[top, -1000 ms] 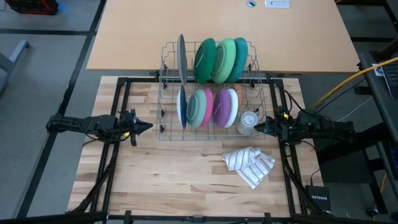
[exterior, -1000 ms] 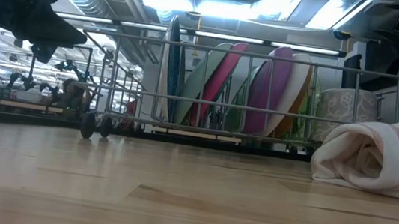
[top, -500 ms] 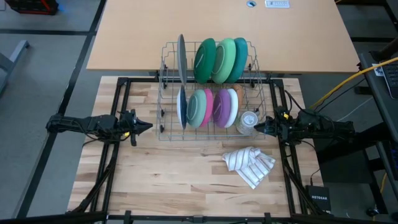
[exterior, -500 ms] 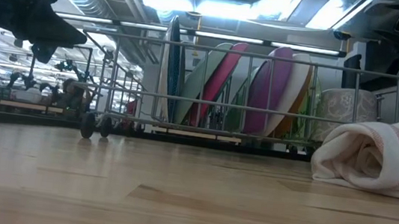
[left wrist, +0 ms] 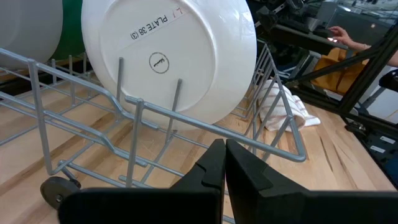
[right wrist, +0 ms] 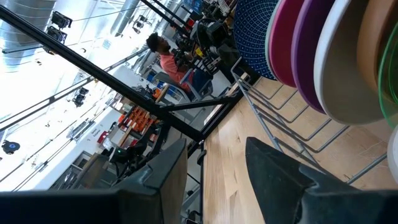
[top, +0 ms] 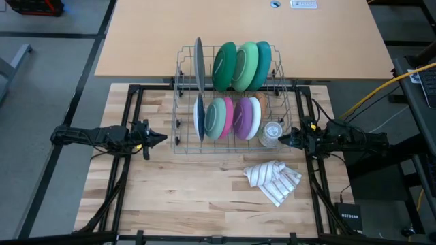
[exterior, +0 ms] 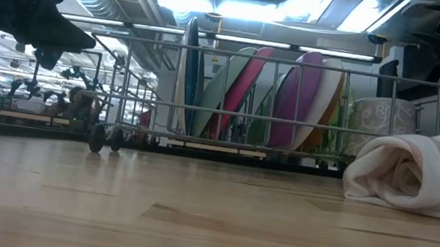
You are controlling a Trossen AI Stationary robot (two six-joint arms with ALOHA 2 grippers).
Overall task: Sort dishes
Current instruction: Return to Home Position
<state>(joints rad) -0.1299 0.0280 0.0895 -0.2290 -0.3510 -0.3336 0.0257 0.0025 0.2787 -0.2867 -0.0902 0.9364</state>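
– Wooden worktop (top: pixel 170 197) check from my remote seat: the only loose thing I spot on it is the striped cloth (top: pixel 272 181), lying between the rack and the near edge on the right arm's side. All the dishes (top: pixel 235 66) stand on edge in the wire dish rack (top: pixel 182 95), in two rows. Grey, dark green, light green and teal are at the back; blue, green, pink, purple and white are in front. A glass cup (top: pixel 272 133) sits in the rack corner nearest the right arm.

– So you're done? Where are the arms?

– Looks done to me, I'd call them parked. On one side the left gripper (top: pixel 161 138) hovers just beside the rack, fingers pressed together, holding nothing. On the other side the right gripper (top: pixel 282 139) is close to the cup, fingers spread, also empty.

– If one needed re-slotting, how would you grab it?

– My guess: they're plastic, so light and stiff, not fragile, but smooth and probably slippery. I'd pinch the top rim where it pokes above the wires, squarely across the thin edge. Then I'd lift straight up so it doesn't snag the tines. The front row is packed close, so I'd go for an end one first. On the left wrist camera the nearest plate (left wrist: pixel 168 56) shows a plain white underside with plenty of rim free. The cup is the one thing I'd steer clear of.
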